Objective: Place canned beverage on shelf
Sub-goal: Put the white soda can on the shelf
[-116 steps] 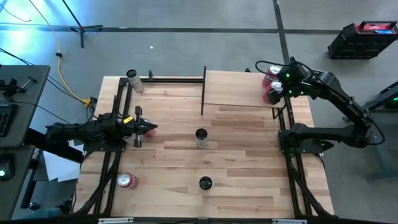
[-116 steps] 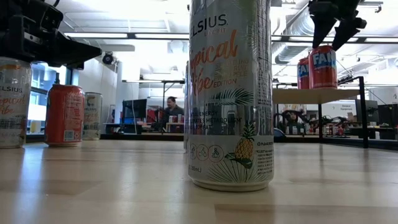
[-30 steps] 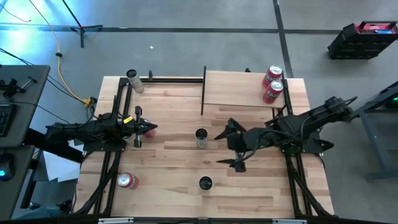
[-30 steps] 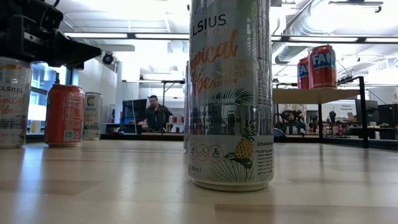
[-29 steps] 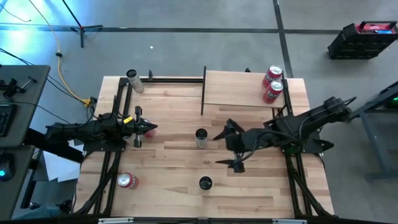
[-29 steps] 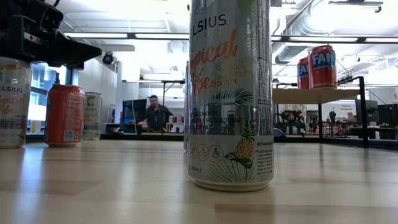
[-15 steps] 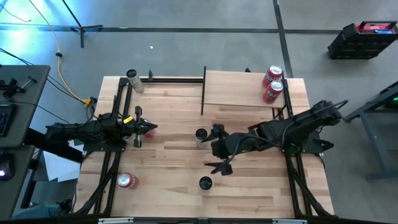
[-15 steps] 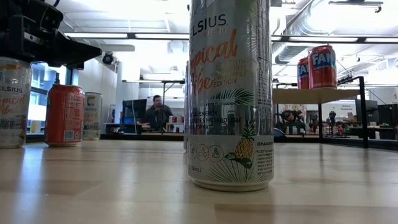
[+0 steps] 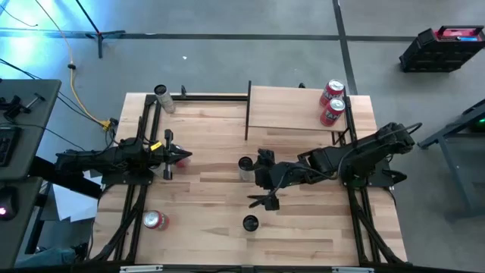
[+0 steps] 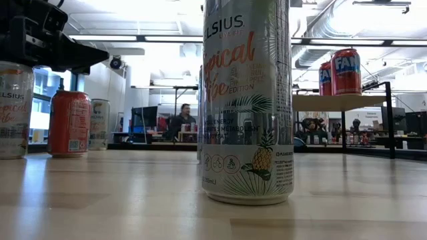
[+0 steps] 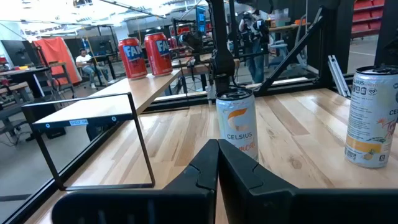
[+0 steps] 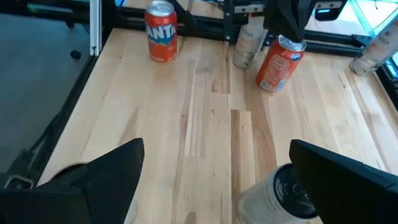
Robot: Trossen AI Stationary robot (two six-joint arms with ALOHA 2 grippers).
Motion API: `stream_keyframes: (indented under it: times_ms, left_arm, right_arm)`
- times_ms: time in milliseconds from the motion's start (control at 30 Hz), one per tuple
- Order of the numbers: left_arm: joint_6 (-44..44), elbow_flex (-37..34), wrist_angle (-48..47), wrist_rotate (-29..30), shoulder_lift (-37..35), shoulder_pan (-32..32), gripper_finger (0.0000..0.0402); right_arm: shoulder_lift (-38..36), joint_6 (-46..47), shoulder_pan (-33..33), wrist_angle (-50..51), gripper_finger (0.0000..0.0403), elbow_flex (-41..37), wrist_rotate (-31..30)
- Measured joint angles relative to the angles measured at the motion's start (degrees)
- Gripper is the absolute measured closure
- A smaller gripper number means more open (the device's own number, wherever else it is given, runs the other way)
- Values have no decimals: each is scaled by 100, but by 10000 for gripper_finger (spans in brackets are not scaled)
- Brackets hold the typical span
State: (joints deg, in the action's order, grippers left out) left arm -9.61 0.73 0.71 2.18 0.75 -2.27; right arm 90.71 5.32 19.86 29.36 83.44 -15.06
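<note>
Beverage cans, total: eight.

- Red Fanta cans: three. Two [image 9: 333, 89] [image 9: 330, 112] stand at the right end of the shelf [image 9: 288, 110]; one [image 9: 154, 220] is near the front-left corner of the table [image 9: 212, 129].
- Orange-red can [image 12: 278, 63]: one, below the left arm [image 9: 98, 163], near the left edge.
- Pale silver cans: four. One [image 9: 245, 167] is mid-table, one [image 9: 250, 223] near the front edge, one [image 9: 161, 97] at the back-left corner and one [image 12: 247, 45] beside the orange-red can. The first two read Celsius.

Shelves: one.

Robot arms: two, counting the right arm [image 9: 356, 155].

Persons in the low view: one [image 10: 181, 120], beyond the table.
</note>
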Motion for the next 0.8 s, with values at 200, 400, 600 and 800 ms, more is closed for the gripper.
stream_keyframes:
  times_ms: [200,400,600,800]
  left_arm:
    - [0,0,0,1,-1,1,398]
    - [0,0,-3,-1,-1,0,398]
    - [-2,0,0,-1,0,-1,398]
    - [-2,0,-1,0,1,-1,398]
  right_arm:
    - [67,164,0,269,4,0,-146]
    - [206,369,25,498,4,0,-909]
    - [503,788,26,425,4,-2,-1483]
    - [537,938,-265,-140,4,-189,-1937]
